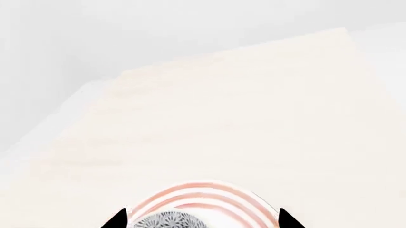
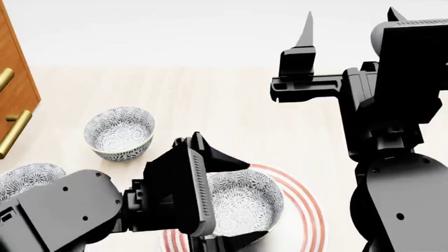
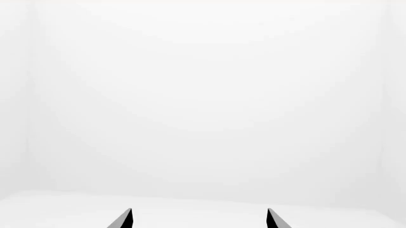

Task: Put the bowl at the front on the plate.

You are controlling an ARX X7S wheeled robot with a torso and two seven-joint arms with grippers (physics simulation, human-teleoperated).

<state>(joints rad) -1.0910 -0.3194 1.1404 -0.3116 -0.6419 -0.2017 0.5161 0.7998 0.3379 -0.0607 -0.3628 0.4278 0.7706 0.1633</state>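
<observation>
The grey-blue patterned bowl (image 2: 245,202) sits upright on the white plate with red rings (image 2: 308,210) at the near middle of the table. My left gripper (image 2: 255,202) straddles this bowl, one finger on each side of its rim. In the left wrist view the left gripper (image 1: 201,219) stands wide open, with the bowl (image 1: 168,222) low between the tips and the plate (image 1: 209,192) under it. My right gripper (image 2: 350,21) is raised at the upper right, open and empty. The right wrist view shows only the right gripper (image 3: 198,218) against blank white.
Two look-alike bowls stand on the pale wooden table (image 2: 224,100): one (image 2: 120,131) at the left middle, another (image 2: 28,176) at the left edge, partly behind my left arm. A wooden cabinet front with brass handles (image 2: 14,94) borders the far left.
</observation>
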